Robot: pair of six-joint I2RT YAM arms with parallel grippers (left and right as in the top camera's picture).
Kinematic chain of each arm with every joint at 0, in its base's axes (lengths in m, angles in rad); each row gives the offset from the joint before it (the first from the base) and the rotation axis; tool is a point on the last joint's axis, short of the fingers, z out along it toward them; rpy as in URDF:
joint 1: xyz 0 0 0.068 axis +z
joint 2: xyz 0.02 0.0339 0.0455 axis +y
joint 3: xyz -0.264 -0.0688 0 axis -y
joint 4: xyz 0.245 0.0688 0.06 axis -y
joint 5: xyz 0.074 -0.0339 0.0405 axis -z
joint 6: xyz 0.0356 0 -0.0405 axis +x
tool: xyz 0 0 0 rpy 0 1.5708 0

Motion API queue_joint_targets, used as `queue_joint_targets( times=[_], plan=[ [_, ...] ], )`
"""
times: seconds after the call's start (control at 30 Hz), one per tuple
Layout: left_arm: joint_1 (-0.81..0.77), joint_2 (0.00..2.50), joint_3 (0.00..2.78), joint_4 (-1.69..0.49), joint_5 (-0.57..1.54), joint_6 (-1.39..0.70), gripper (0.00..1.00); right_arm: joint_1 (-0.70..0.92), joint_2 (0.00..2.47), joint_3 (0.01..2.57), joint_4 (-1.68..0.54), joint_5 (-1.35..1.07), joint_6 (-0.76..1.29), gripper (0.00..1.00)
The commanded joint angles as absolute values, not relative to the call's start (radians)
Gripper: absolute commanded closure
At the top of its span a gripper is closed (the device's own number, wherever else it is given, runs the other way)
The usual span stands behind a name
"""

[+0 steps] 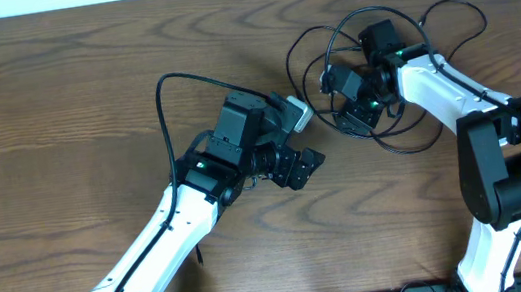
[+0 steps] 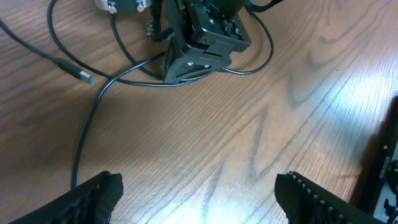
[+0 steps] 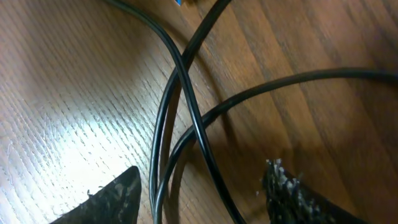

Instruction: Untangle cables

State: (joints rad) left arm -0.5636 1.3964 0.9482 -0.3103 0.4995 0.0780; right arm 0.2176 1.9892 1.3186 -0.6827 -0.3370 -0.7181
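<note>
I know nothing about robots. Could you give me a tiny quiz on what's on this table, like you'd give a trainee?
1. True or false: the left fingers are closed on a cable.
2. The cables lying between the right fingers are: A white, B black, C red.
3. Fill in: in the left wrist view, the loose plug on the table has a ____ tip.
Key: 1 false, they are open with nothing between them; 2 B; 3 blue.
</note>
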Motion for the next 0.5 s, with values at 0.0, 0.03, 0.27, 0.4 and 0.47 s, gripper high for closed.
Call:
queue_joint_targets(
  times=[0.0,0.03,0.27,0.4,0.47],
  plan=[
    [-0.561,1.397,0.951,-0.313,0.521,0.073,0.16,0.208,1.983,1.297,-0.675,-0.338,-0.711,0.41],
    [-0.561,1.397,0.951,-0.313,0.520,0.073,0.16,0.208,1.983,1.282,-0.660,-0.339,-0.710,0.41],
    [-0.561,1.397,0.951,-0.313,0.520,0.073,0.16,0.208,1.983,1.221,-0.588,-0.339,-0.676,0.56],
    [-0.561,1.397,0.951,-0.313,0.521,0.073,0.16,0.208,1.982,1.227,-0.585,-0.338,-0.635,0.61],
    [-0.561,1.397,0.951,-0.313,0.521,0.073,0.16,0.208,1.979,1.234,-0.583,-0.337,-0.604,0.64]
  ],
)
